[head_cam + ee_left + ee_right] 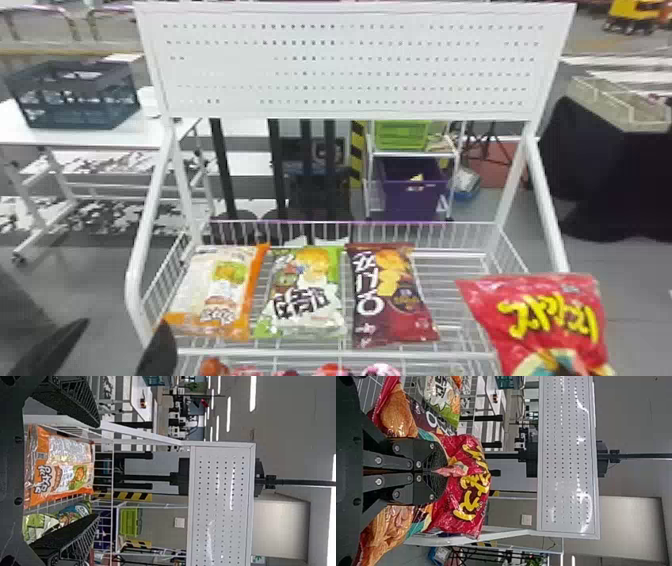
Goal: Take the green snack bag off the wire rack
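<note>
I count four snack bags (307, 295), one wire rack (300, 354), perhaps five packs (381, 370).

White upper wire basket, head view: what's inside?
The basket holds an orange-white plastic snack bag, a green-white one and a dark red one. Anything beneath them is covered, and a bright red bag hides the front right corner.

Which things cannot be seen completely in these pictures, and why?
Head view: the red bag and small items run past the bottom edge.
Left wrist view: the left gripper partly hides the green snack bag.
Right wrist view: the right gripper covers the red bag's middle.
</note>
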Controlling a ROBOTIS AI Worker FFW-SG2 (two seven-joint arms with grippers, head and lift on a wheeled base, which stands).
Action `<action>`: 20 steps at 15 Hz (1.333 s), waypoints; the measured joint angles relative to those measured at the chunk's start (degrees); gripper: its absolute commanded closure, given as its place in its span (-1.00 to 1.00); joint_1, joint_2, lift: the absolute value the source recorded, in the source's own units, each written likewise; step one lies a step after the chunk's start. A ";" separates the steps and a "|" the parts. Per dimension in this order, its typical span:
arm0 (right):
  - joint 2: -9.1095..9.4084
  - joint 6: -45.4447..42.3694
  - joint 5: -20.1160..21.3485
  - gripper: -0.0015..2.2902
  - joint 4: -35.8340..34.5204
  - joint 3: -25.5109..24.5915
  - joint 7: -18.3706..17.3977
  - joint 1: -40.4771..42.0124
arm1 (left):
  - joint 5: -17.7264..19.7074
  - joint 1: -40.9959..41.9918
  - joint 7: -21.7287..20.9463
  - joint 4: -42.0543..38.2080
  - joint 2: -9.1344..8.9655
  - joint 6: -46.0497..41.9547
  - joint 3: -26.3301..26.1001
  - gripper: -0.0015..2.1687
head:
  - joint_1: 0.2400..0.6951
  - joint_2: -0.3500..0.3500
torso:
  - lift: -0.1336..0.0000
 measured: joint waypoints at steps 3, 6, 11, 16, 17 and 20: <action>0.00 0.00 -0.04 0.90 0.12 -0.02 0.00 0.00 | -0.08 -2.29 0.29 1.49 0.24 -0.05 -2.47 -0.92 | 0.14 0.00 | 1.00; 0.00 0.00 -0.02 0.90 0.15 0.06 0.01 -0.14 | -0.87 -10.97 4.70 8.12 2.59 0.12 -11.59 -0.92 | 0.14 0.00 | 1.00; 0.00 0.00 0.01 0.90 0.15 0.13 0.00 0.04 | -0.88 -31.97 9.68 24.82 3.88 3.39 -28.21 -0.92 | 0.14 0.00 | 1.00; 0.00 0.00 0.10 0.90 0.25 0.11 0.00 0.20 | 1.01 -48.28 10.80 40.26 0.69 11.54 -36.96 -0.92 | 0.14 0.00 | 1.00; 0.00 0.00 0.14 0.90 0.21 0.12 0.00 0.29 | 1.49 -50.60 11.00 42.77 -0.02 12.21 -37.71 -0.92 | 0.14 0.00 | 1.00; 0.18 0.00 0.20 0.90 0.38 0.00 0.00 0.57 | 3.70 -56.21 11.15 49.89 -1.47 12.93 -39.20 -0.79 | 0.14 0.00 | 1.00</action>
